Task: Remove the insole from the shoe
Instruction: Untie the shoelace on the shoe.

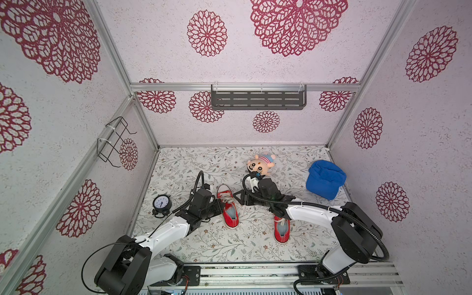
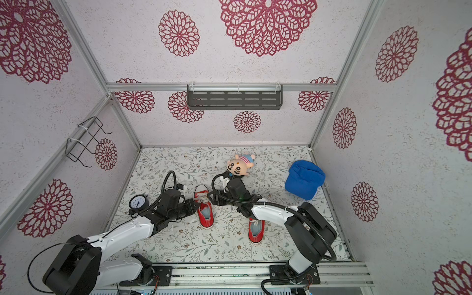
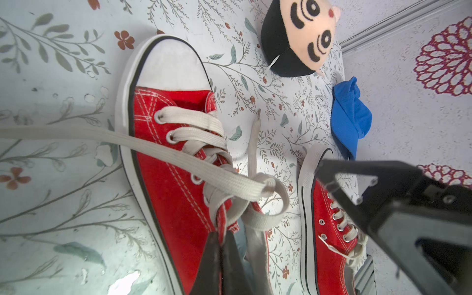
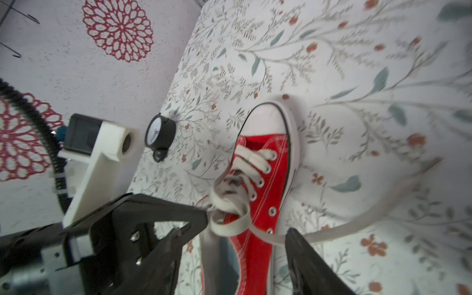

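Observation:
A red canvas shoe [image 1: 231,222] with white laces lies mid-floor, toe towards the back wall. Its pale blue-grey insole [image 1: 230,212] shows inside the opening and lies flat in there. My left gripper [image 3: 221,233] is shut on the red side edge of the shoe's opening, just behind the lace knot. My right gripper [image 4: 233,235] is open, hovering above the same shoe [image 4: 265,178] from the other side. Its two fingers straddle the opening and the loose lace loops. In both top views the grippers' tips [image 1: 221,204] [image 1: 237,198] face each other across the laces.
A second red shoe [image 1: 282,231] lies to the right, partly under my right arm. A black alarm clock [image 1: 162,203] stands beside my left arm. A plush doll head [image 1: 260,164] and a blue cap [image 1: 325,182] lie further back. Patterned walls enclose the floor.

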Controlling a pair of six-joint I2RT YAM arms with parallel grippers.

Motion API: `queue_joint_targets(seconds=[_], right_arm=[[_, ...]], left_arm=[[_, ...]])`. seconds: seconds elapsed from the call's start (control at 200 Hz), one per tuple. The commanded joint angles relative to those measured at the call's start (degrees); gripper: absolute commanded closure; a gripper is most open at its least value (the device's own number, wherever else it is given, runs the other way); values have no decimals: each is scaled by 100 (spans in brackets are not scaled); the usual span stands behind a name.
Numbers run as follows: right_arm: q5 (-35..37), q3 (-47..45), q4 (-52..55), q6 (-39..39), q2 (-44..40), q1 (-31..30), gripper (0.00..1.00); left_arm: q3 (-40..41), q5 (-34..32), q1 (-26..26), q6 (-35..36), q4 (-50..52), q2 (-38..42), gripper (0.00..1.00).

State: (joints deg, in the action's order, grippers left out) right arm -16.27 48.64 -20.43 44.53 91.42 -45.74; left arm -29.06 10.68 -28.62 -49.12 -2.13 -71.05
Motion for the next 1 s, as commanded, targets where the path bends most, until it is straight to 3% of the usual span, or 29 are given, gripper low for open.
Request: queue_joint_targets(seconds=[0.0, 0.15, 0.425, 0.996], right_arm=[[-875, -150, -1096, 1318, 68, -43, 33], [-996, -395, -2492, 2106, 444, -118, 32], [-771, -479, -3441, 2701, 990, -193, 33], [-434, 7, -5255, 2500, 2004, -161, 35]], left_arm=[[36, 47, -22, 30, -267, 143, 100], [49, 20, -38, 17, -272, 135, 100], [22, 15, -53, 16, -292, 99, 100], [4, 35, -66, 70, -268, 29, 100]])
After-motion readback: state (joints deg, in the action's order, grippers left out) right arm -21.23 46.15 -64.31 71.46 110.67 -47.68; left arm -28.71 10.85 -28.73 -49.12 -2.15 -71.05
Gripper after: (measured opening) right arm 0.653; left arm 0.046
